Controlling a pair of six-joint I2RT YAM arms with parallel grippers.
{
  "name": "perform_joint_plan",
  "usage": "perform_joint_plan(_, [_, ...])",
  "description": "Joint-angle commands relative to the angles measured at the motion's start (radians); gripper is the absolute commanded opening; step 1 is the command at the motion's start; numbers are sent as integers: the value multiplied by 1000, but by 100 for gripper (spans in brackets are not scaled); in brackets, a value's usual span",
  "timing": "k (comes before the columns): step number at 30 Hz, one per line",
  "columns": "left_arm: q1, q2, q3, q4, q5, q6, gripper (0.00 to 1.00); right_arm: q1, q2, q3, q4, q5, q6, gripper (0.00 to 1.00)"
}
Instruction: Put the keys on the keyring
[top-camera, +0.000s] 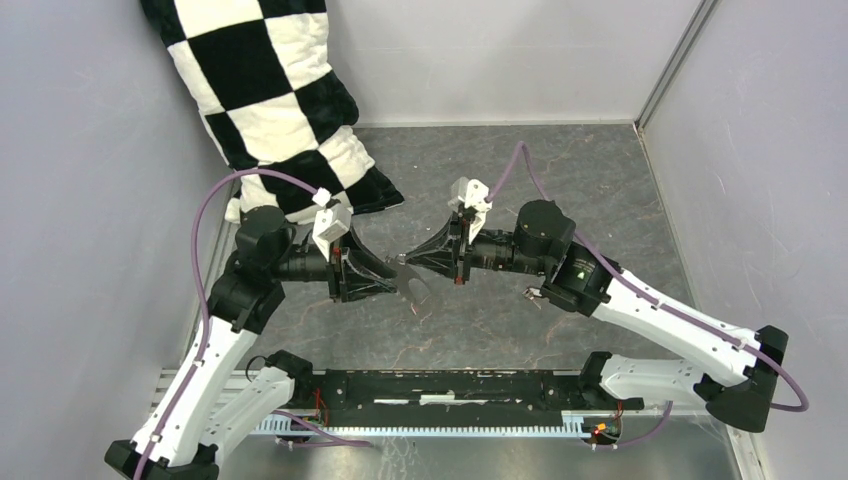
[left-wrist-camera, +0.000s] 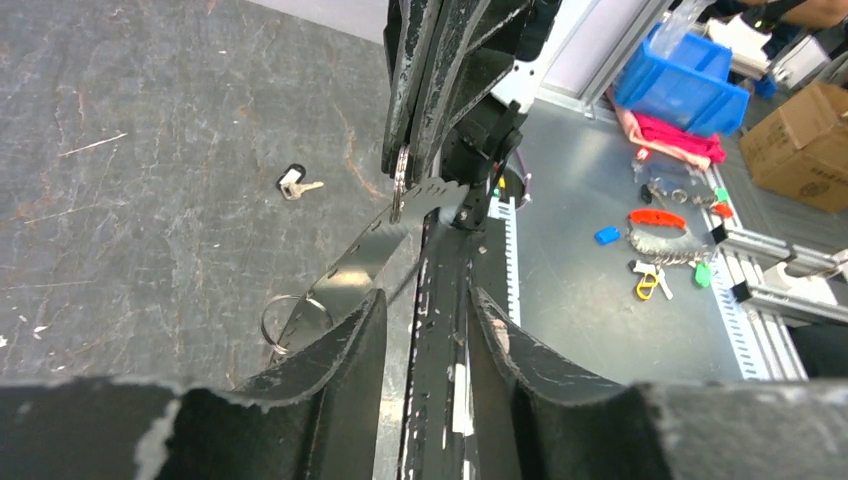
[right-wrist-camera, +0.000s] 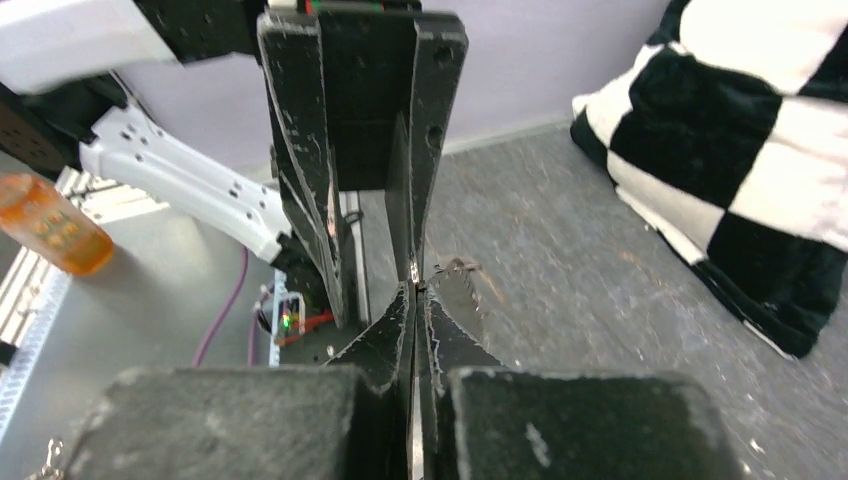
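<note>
My right jaws are clenched on the keyring (left-wrist-camera: 399, 178), a thin metal hoop seen edge-on from my left wrist and held up in the air above the desk (top-camera: 560, 170). My two arms meet nose to nose there. A flat silver strip (left-wrist-camera: 365, 255) runs from the hoop toward my left fingers (left-wrist-camera: 340, 345) and ends at a small wire loop (left-wrist-camera: 285, 322) just beside them. My left jaws stand apart, released, with their tips close to the right ones. One key (left-wrist-camera: 293, 182) lies flat on the desk well apart from the hoop; its head is dark with white. The other keys I cannot make out. A black-and-white checked cushion (top-camera: 270, 90) leans in the far left corner.
</note>
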Motion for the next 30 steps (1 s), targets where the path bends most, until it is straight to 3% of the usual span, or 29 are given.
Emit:
perform_joint_plan(1, [-2,-6,56,-50,-17,109,41,17,21,112,-270,40,-142,1])
perform_joint_plan(7, [-2,7,69,-62,-33,125,40,38,52,180,-383,73,-200,1])
perform_joint_plan(17, [-2,25,20,-48,-12,154,40,93,73,214,-410,113,-260,1])
perform_joint_plan(26, [-2,85,21,-95,142,191,42,122,78,160,-343,144,-252,1])
perform_joint_plan(30, [-1,84,27,-144,159,244,28,127,91,160,-334,136,-251,1])
